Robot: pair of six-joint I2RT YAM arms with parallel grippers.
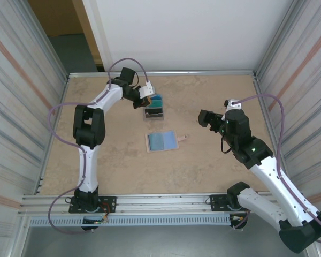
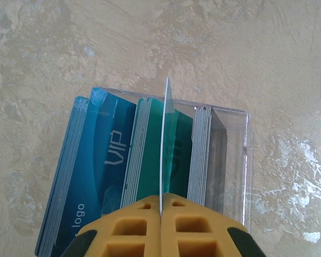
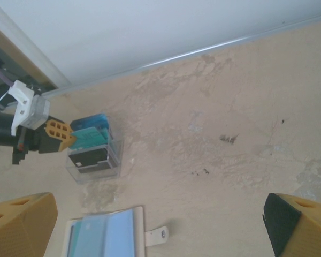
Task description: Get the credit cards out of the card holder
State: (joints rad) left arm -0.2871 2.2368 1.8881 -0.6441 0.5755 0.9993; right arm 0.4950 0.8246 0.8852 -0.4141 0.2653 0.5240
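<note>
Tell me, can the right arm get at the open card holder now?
Probably yes. The right gripper stands open near the card holder, with bare table between them. The left gripper is away at the clear box, shut on a card.

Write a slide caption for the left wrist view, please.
Left gripper pinches a card edge-on over a clear tray holding blue, teal and grey card stacks.

Overhead plus two wrist views, tray shared
</note>
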